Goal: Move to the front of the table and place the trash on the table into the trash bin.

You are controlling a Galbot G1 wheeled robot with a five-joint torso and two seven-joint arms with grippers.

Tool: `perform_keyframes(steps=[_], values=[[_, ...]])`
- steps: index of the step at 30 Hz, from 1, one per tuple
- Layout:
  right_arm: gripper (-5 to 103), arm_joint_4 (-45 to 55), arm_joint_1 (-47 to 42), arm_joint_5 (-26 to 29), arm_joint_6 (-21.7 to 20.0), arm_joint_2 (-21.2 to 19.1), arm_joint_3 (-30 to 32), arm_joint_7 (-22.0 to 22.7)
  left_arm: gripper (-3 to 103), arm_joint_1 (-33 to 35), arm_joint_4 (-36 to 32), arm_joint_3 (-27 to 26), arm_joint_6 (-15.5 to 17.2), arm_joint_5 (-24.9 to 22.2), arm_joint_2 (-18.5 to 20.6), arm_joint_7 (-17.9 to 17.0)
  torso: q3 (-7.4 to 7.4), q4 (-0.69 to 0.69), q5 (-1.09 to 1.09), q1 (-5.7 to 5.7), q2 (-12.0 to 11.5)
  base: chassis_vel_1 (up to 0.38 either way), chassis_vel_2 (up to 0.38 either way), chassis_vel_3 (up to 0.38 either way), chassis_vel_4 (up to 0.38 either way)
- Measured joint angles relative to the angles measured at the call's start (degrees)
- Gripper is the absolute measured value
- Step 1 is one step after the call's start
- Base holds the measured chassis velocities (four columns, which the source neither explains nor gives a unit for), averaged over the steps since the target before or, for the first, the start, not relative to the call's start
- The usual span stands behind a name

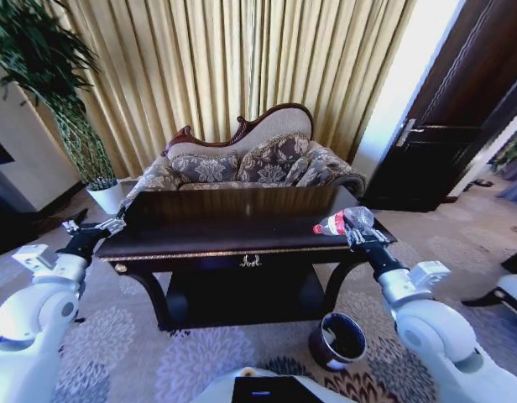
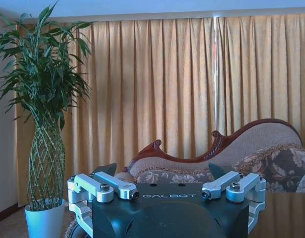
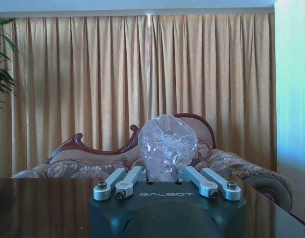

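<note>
Gold curtains and a patterned sofa (image 1: 258,164) back the dark table (image 1: 233,239). Head view: the right gripper (image 1: 359,228) is closed on the clear bottle (image 1: 341,222) at the table's right end; the bin (image 1: 338,338) stands on the carpet below, while the left gripper (image 1: 97,227) hovers at the left end. Left wrist view: its fingers (image 2: 105,169) spread empty, "GALBOT" legible. Right wrist view: the bottle's base (image 3: 167,146) looks held near its end, so it may slip.

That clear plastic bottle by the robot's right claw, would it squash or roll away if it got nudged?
The bottle looks see-through with no liquid visible, so it is probably light and may dent under a squeeze. It is held on its side above the glossy table, so it is not free to roll away. The right gripper sits at its base.
</note>
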Motion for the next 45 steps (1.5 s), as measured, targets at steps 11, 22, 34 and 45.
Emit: perform_keyframes(steps=[11, 22, 34, 45], values=[[22, -7.54, -3.73, -6.07, -0.61, 5.58, -1.82, -1.47, 100, 0.09, -0.51, 1.7, -0.22, 1.59, -1.83, 0.39, 0.02, -0.01, -0.01, 0.04, -0.02, 0.044, -0.057, -0.045, 0.047], [22, -33.92, 0.21, -18.05, 1.08, 10.59, -8.21, -2.04, 100, 2.11, -4.0, 2.56, 0.46, 3.46, -4.72, 0.45, 0.0, 0.01, 0.0, 0.01, 0.0, 0.0, 0.0, 0.0, 0.0], [22, -61.25, 13.61, -23.43, 6.99, 14.13, -11.91, -2.1, 100, 3.48, -3.76, 2.22, 2.31, 3.4, -3.98, 3.87, 0.01, 0.0, -0.02, 0.01, -0.01, 0.0, 0.0, 0.0, 0.0], [22, -67.63, 16.46, -23.34, 9.14, 14.85, -11.01, -1.83, 100, 3.34, -3.6, 3.14, 5.15, 3.22, -3.74, 6.28, 0.01, -0.01, -0.01, 0.01, -0.01, 0.0, 0.0, 0.0, 0.0]])
